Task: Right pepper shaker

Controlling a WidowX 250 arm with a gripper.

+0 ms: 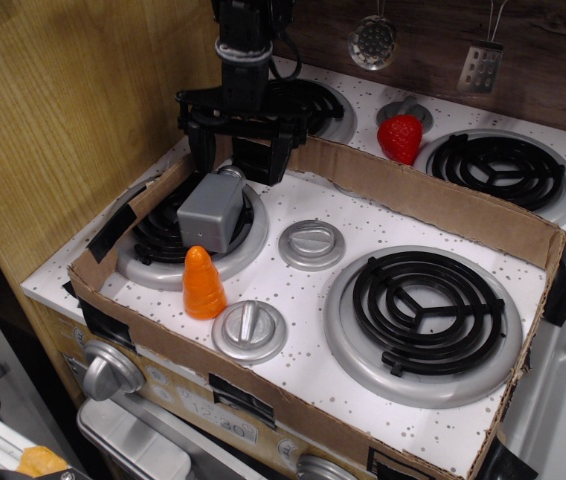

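The pepper shaker [212, 212] is a grey block lying on its side on the front left burner [168, 240], its silver cap [231, 174] pointing to the back. My black gripper [236, 152] hangs open just above and behind the shaker's cap end, over the back left corner of the cardboard tray [433, 205]. Its two fingers point down and stand apart, with nothing between them.
An orange carrot [202, 283] stands in front of the shaker. Two silver knobs [311, 243] [249, 330] lie on the stove top. A large burner [423, 305] is at the right. A red strawberry [400, 137] sits behind the tray wall. Utensils [479, 62] hang at the back.
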